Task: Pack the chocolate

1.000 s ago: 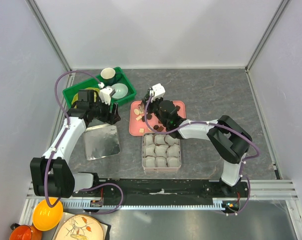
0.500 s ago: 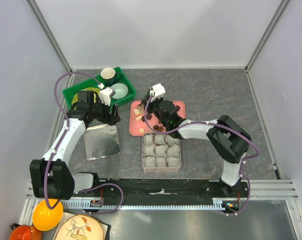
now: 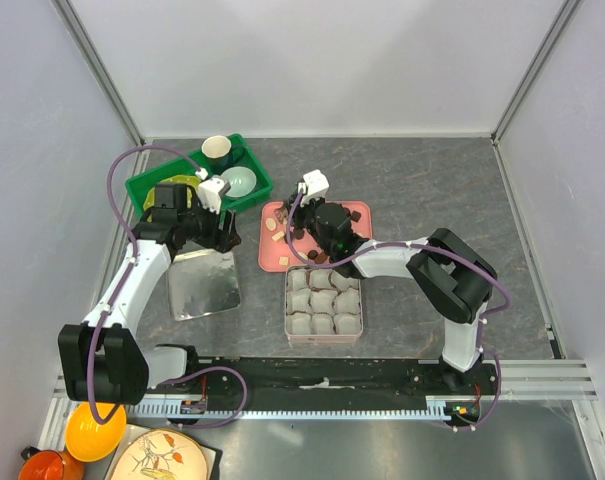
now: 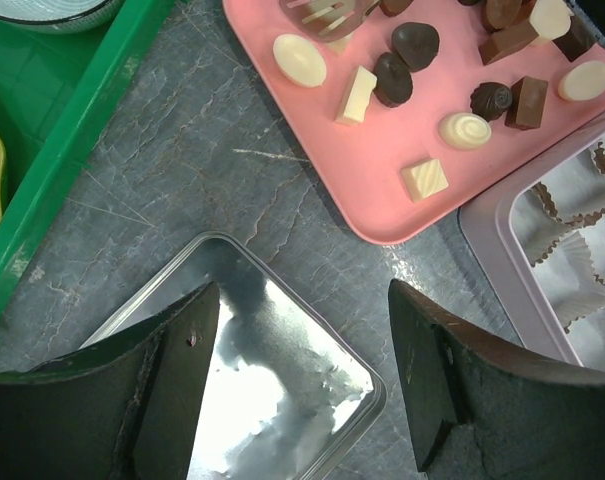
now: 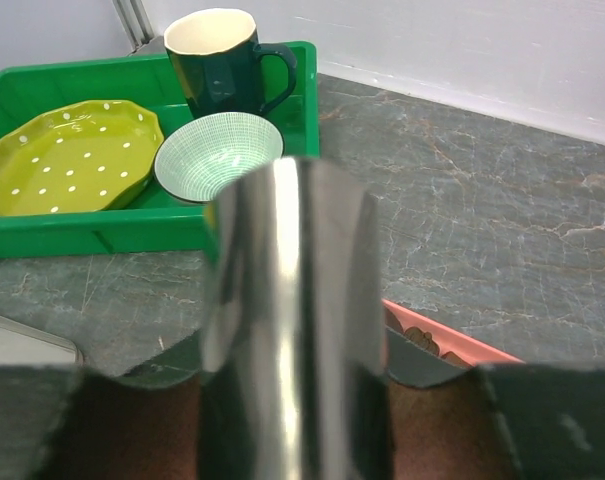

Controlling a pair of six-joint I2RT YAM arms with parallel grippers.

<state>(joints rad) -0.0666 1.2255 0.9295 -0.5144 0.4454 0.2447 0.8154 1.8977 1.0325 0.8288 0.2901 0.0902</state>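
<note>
Grey veined tabletop, white walls, chocolate on pink tray.

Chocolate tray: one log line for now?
left gripper open above lid | right gripper holding metal tool over pink tray | chocolates on tray

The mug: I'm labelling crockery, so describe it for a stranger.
Find the green bin at the far left. The mug stands upright in its far corner, behind a pale bowl. It alone is dark, cream inside, with a handle.

Chocolates lie on the tray, the tin just before it, the lid left of both. Behind the lid, a crate holds mug, bowl, plate.
</note>
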